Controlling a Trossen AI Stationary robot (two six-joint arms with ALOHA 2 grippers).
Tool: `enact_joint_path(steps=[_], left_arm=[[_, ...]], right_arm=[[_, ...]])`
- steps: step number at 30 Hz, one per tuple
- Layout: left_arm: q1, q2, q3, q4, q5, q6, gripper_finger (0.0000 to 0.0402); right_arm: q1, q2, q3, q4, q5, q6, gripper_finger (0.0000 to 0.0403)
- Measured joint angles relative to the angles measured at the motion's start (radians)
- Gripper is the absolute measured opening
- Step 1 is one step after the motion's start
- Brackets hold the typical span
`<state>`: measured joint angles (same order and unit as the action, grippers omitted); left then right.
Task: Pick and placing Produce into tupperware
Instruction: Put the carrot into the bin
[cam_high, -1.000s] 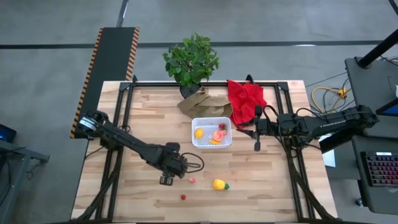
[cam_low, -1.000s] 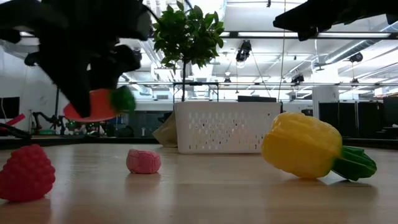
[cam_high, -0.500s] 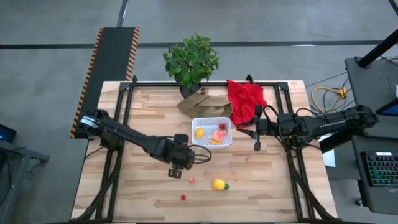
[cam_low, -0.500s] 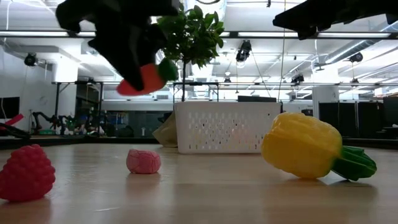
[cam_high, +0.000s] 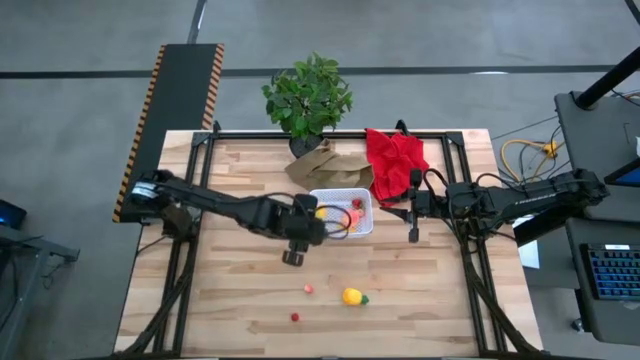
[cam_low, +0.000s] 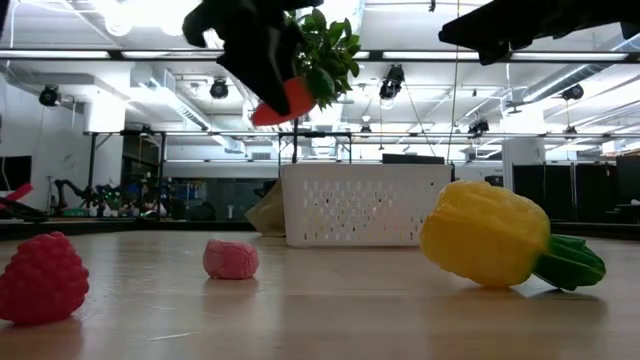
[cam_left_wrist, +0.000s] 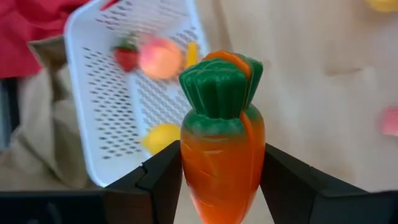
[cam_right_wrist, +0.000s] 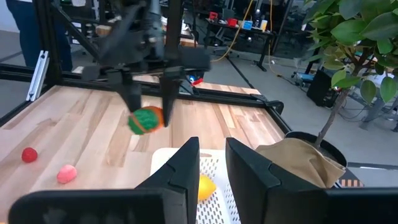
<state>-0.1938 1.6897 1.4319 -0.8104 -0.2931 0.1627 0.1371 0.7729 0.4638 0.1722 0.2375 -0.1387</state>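
My left gripper (cam_high: 297, 248) is shut on an orange toy carrot with a green top (cam_left_wrist: 221, 143), hanging in the air just off the near-left corner of the white mesh-based tupperware (cam_high: 340, 212). In the low view the carrot (cam_low: 285, 98) is high above the table. The tupperware holds a yellow piece (cam_high: 320, 213), a pink one (cam_high: 352, 217), a small red one and an orange one. On the table lie a yellow green-tipped piece (cam_high: 351, 296), a pink piece (cam_high: 308, 289) and a red berry (cam_high: 295, 317). My right gripper (cam_high: 400, 208) waits beside the tupperware's right side, with a small gap between its fingers. My left gripper pinches the carrot's orange body (cam_left_wrist: 217, 180) between its two fingers (cam_left_wrist: 163, 180), one on each side. The fingers come from above, pointing down, as the right wrist view shows (cam_right_wrist: 148, 112). The carrot is lifted clear and lies about level, its green top (cam_left_wrist: 217, 90) sticking out past the fingers.
A crumpled brown paper bag (cam_high: 318, 165), a potted plant (cam_high: 307, 95) and a red cloth (cam_high: 395, 155) sit at the table's far edge behind the tupperware. Bare wood lies to the left and along the near edge around the loose pieces.
My left gripper, still shut on the carrot, has risen and travelled from near the pink piece toward the table's far right, up to the tupperware's near-left corner. The carrot went with it, lifted higher. The right arm and the loose pieces stayed put.
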Motion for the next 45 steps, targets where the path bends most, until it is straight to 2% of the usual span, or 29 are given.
enact_joint_path(steps=[13,19,27,31,45], left_arm=[[0.125,0.003,0.002,0.159,0.004,0.161,0.0177],[0.169,0.003,-0.024,0.264,0.08,0.167,0.0177],[0.216,0.004,-0.084,0.401,0.105,0.189,0.0177],[0.243,0.004,-0.123,0.492,0.154,0.188,0.0177],[0.273,0.09,-0.148,0.549,0.171,0.187,0.0177]], right_arm=[[0.0,0.0,0.0,0.0,0.0,0.0,0.007],[0.0,0.0,0.0,0.0,0.0,0.0,0.007],[0.0,0.0,0.0,-0.001,0.0,-0.001,0.007],[0.0,0.0,0.0,-0.002,0.0,-0.002,0.007],[0.0,0.0,0.0,-0.003,0.0,-0.019,0.007]])
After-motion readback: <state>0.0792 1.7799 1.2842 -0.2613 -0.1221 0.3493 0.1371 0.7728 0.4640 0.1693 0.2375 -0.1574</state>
